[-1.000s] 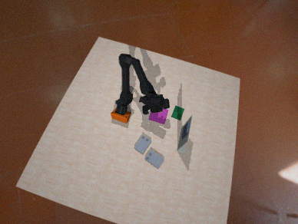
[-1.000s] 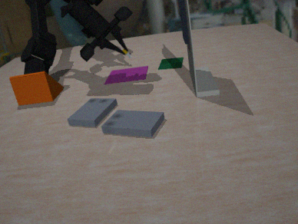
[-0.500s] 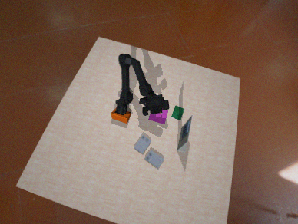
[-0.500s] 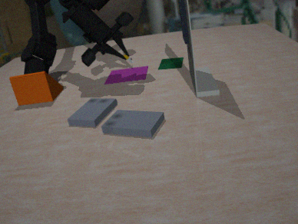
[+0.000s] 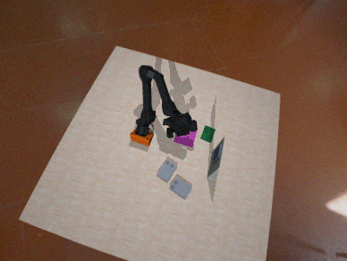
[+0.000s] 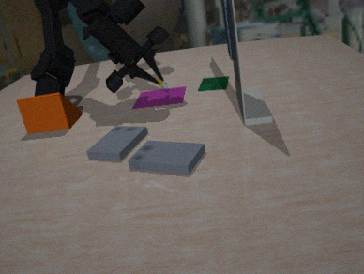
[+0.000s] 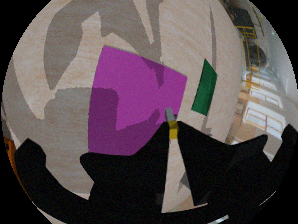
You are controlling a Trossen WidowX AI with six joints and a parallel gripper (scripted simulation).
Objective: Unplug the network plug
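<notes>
Wrist view: plug (image 7: 173,131) between fingertips.

No legible text, labels, brands, numbers or signs on any surface in the 3 views.

Ext. view, on the tbl (image 5: 89,192) (image 6: 235,216) (image 7: 185,30): block (image 5: 141,138) (image 6: 44,114) (image 7: 9,150) far L; lg. patch (image 5: 184,139) (image 6: 160,98) (image 7: 132,90) ctr.; sm. patch (image 5: 207,134) (image 6: 214,83) (image 7: 204,89) R of it, btwn lg. patch & upright panel (image 5: 216,161) (image 6: 238,80). Two slabs, L one (image 5: 167,170) (image 6: 117,143) & R one (image 5: 181,187) (image 6: 167,158), lie side by side, apart, in front of lg. patch.
</notes>
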